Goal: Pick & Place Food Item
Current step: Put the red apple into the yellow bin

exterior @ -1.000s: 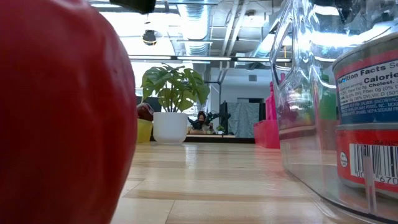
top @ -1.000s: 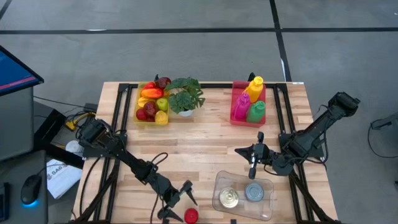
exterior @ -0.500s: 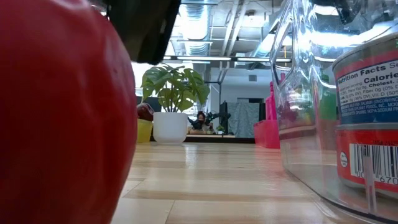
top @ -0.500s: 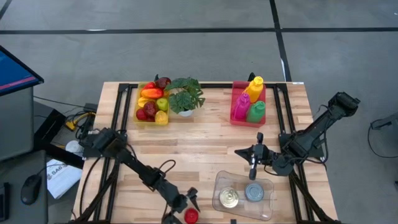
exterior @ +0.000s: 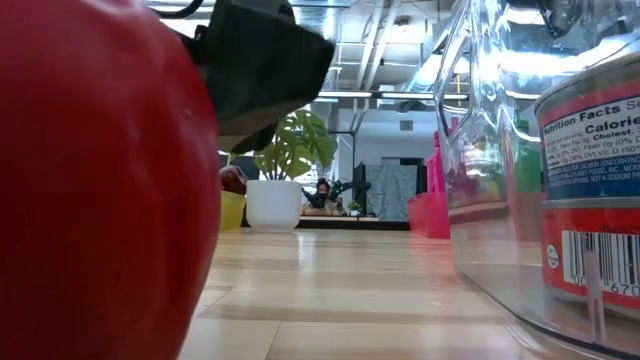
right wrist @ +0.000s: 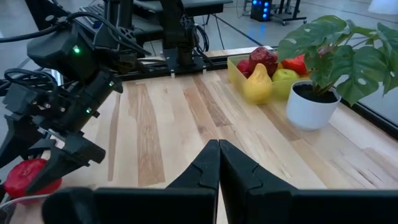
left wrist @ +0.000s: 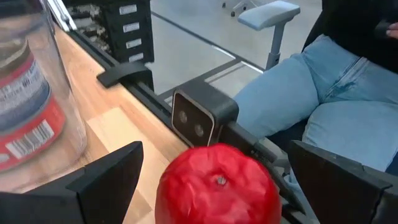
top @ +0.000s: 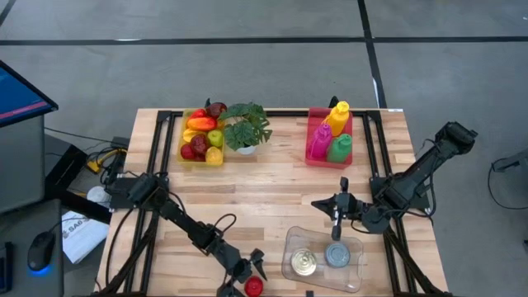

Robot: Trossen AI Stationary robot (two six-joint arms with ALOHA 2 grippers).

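A red apple [top: 253, 286] rests on the table at its near edge, also in the left wrist view [left wrist: 217, 186] and huge in the low view [exterior: 100, 200]. My left gripper [top: 245, 278] is open and low over the table. Its two fingers [left wrist: 112, 180] stand on either side of the apple without touching it. One finger [exterior: 262, 70] shows just behind the apple. To the right stands a clear container [top: 356, 279] holding two cans [top: 304, 262]. My right gripper [top: 334, 216] hangs shut above the container's far edge.
Along the far edge stand a yellow tray of fruit [top: 202, 132], a potted plant [top: 245, 132] and a red bin of bottles [top: 330, 136]. A small camera [left wrist: 199, 115] sits at the near edge beside the apple. A person's legs [left wrist: 323, 93] are just beyond that edge.
My left gripper has sunk and moved toward the table's near edge, onto the apple, rolling slightly. Its fingers now flank the apple, and one has dropped into the low view. The apple and my right gripper have kept still.
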